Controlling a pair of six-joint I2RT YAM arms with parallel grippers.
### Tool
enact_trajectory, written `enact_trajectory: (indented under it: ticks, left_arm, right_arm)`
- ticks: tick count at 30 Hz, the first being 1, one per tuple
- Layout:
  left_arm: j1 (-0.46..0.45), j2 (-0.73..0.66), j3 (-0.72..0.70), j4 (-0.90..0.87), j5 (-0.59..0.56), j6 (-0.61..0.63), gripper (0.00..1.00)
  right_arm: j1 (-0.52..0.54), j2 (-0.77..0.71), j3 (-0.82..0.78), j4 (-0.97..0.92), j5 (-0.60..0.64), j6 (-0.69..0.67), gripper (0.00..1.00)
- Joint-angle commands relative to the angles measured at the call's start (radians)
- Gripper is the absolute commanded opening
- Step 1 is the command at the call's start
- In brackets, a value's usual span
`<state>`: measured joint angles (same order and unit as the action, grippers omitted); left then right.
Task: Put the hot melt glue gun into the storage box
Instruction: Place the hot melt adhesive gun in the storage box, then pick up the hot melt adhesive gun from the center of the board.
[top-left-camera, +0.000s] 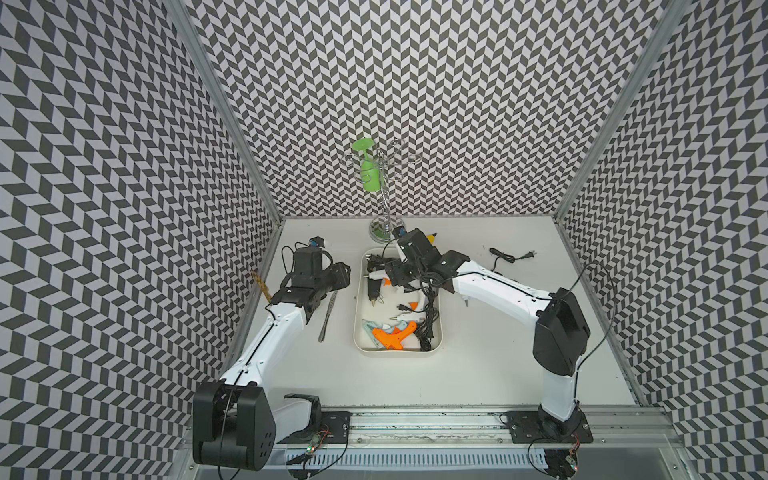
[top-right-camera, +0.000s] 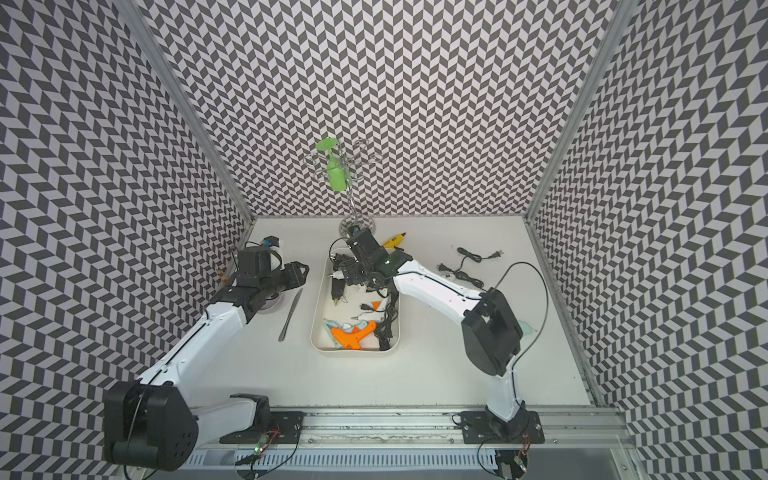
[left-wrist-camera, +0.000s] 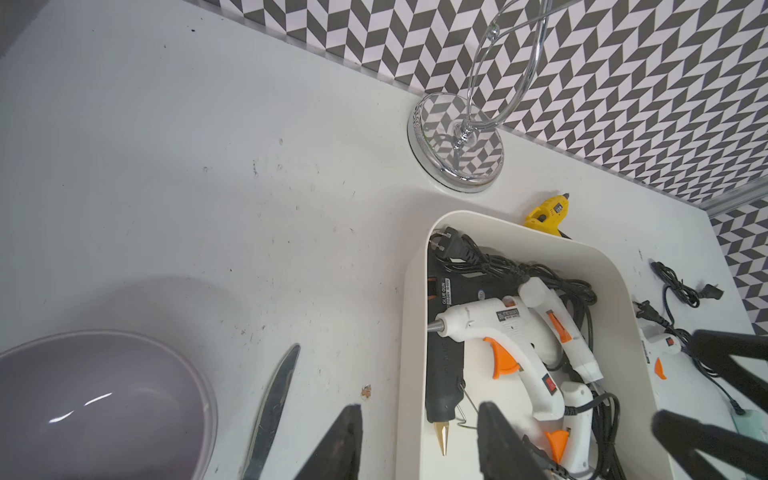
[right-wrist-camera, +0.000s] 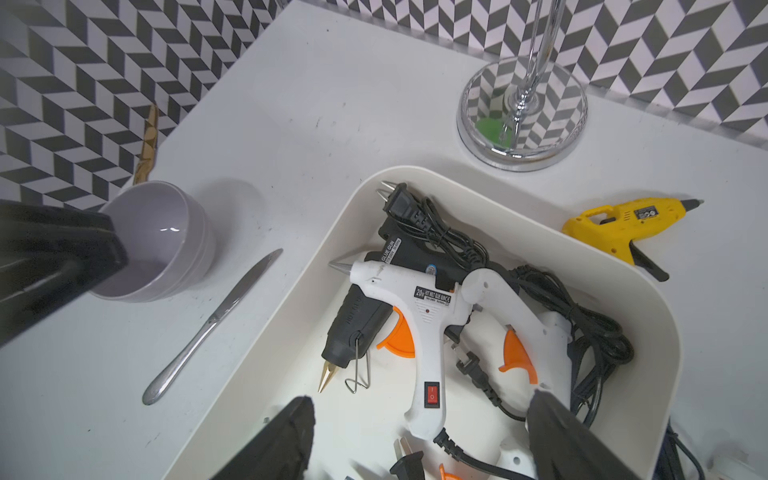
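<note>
White glue gun (right-wrist-camera: 428, 316), labelled "20W HOT MELT GLUE GUN", is lying in the storage box (right-wrist-camera: 291, 328) across a black glue gun (right-wrist-camera: 357, 328) marked "GLUE GUN". Yellow glue gun (right-wrist-camera: 619, 224) is lying on the scuffed white tabletop (top-left-camera: 498, 353) at the box's 1 o'clock. Right claw (right-wrist-camera: 423, 397) is hovering wide, empty, over the box; left claw (left-wrist-camera: 419, 409) is standing half-wide, empty. Chevron walls (top-left-camera: 415, 83) are enclosing all.

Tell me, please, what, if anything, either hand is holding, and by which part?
Nothing is held: right hand open above the storage box, left hand open beside it.
</note>
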<state>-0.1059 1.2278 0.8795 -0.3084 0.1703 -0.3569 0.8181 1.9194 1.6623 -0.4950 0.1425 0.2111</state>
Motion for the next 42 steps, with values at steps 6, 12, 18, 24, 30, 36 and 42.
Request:
enact_trajectory:
  ticks: [6, 12, 18, 24, 30, 36, 42]
  left_arm:
    - [-0.013, 0.016, 0.027, 0.065, 0.053, 0.03, 0.49]
    - [-0.052, 0.037, 0.043, 0.104, 0.068, 0.037, 0.5]
    - [-0.11, 0.061, 0.083, 0.112, 0.086, 0.069, 0.51]
    - [-0.147, 0.041, 0.066, 0.16, 0.103, 0.093, 0.51]
    - [-0.154, 0.062, 0.073, 0.162, 0.158, 0.112, 0.53]
    - [-0.167, 0.081, 0.071, 0.171, 0.204, 0.11, 0.53]
    - [-0.169, 0.098, 0.102, 0.129, 0.221, 0.143, 0.54]
  right_arm:
    - [-0.074, -0.04, -0.101, -0.009, 0.002, 0.006, 0.58]
    - [-0.117, -0.108, -0.217, 0.081, -0.085, 0.015, 0.43]
    - [-0.261, -0.19, -0.294, 0.056, -0.073, 0.098, 0.47]
    - [-0.599, -0.297, -0.453, 0.017, -0.19, 0.124, 0.54]
    - [-0.804, -0.318, -0.542, -0.05, -0.167, 0.116, 0.65]
    - [-0.902, -0.326, -0.579, -0.092, -0.046, 0.07, 0.7]
    - [-0.984, -0.261, -0.564, -0.105, -0.085, -0.075, 0.72]
